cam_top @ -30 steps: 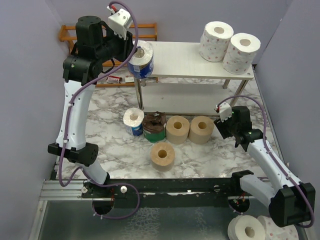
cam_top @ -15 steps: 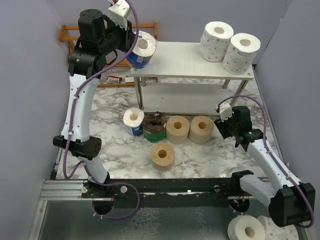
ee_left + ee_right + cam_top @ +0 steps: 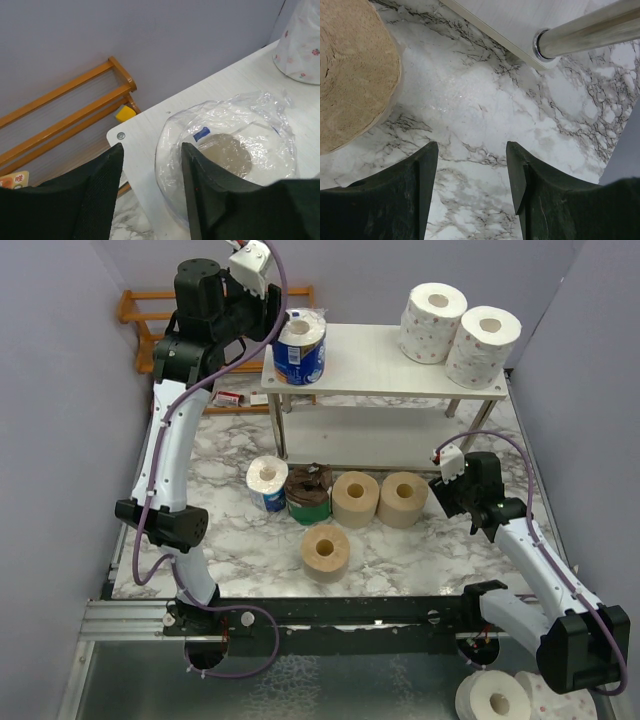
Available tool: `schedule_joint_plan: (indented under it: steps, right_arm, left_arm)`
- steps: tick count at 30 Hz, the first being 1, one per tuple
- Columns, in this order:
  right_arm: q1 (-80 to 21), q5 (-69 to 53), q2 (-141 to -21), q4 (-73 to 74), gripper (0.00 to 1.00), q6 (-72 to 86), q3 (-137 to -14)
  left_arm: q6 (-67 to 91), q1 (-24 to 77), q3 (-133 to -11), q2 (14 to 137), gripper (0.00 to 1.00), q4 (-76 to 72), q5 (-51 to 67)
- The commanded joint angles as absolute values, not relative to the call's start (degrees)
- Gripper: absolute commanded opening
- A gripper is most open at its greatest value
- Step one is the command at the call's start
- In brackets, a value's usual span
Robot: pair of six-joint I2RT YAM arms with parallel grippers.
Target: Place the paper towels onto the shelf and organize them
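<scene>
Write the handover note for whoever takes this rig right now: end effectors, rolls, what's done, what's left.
Left end effector: open, holding nothing, up at the shelf's left end beside the blue roll.
Right end effector: open, holding nothing, low over the table near a shelf leg.
Shelf, top tier: that blue roll upright at the left end, two white rolls at the right end.
Table: second blue roll, brown roll, three tan rolls.
Done: three rolls shelved.
Left: the five rolls on the table.
</scene>
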State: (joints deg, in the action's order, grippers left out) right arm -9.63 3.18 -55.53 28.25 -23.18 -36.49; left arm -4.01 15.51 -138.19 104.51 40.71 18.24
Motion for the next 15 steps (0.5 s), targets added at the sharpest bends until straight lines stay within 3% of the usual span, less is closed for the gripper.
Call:
schedule_joint_plan:
  steps: [1,6,12,15]
  right_arm:
    - [-9.19,4.04,-55.95,26.46,0.57,-22.99,-36.3]
    - [-9.19,3.96,-56.04,26.55,0.57,-22.96,-36.3]
    - [-9.24,3.91,-56.25,26.46,0.57,-23.04,-36.21]
    - [-9.21,4.18,-55.95,26.61,0.57,-22.77,-36.35]
  left_arm:
    - [-4.23,16.73,-139.25,105.07,0.64,42.28,16.26]
    - [-3.38,17.18,-140.23,101.37,0.98,41.67,13.47]
    - [-5.43,17.21,-130.61,87.31,0.99,32.23,8.14]
    - [-7.53,17.22,-134.76,86.76,0.99,35.98,3.98]
